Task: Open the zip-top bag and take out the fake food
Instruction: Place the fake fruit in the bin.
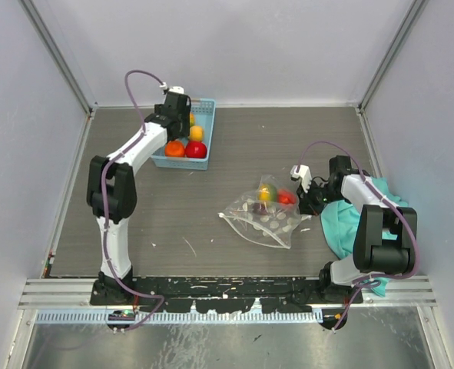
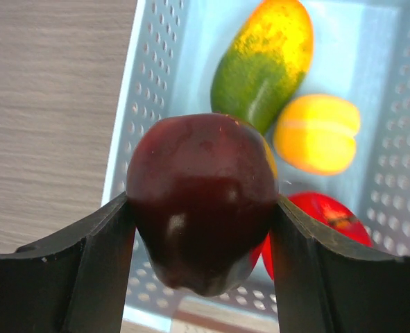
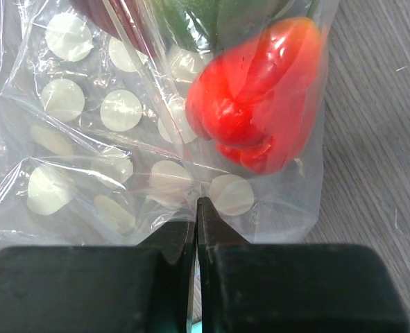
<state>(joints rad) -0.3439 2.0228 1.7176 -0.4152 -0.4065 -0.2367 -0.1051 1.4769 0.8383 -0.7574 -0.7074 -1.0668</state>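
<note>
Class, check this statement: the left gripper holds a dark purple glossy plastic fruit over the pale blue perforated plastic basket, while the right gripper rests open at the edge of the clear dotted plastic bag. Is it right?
Not quite. The right wrist view shows the right gripper shut on the edge of the clear dotted plastic bag, not open. The rest stands.
</note>
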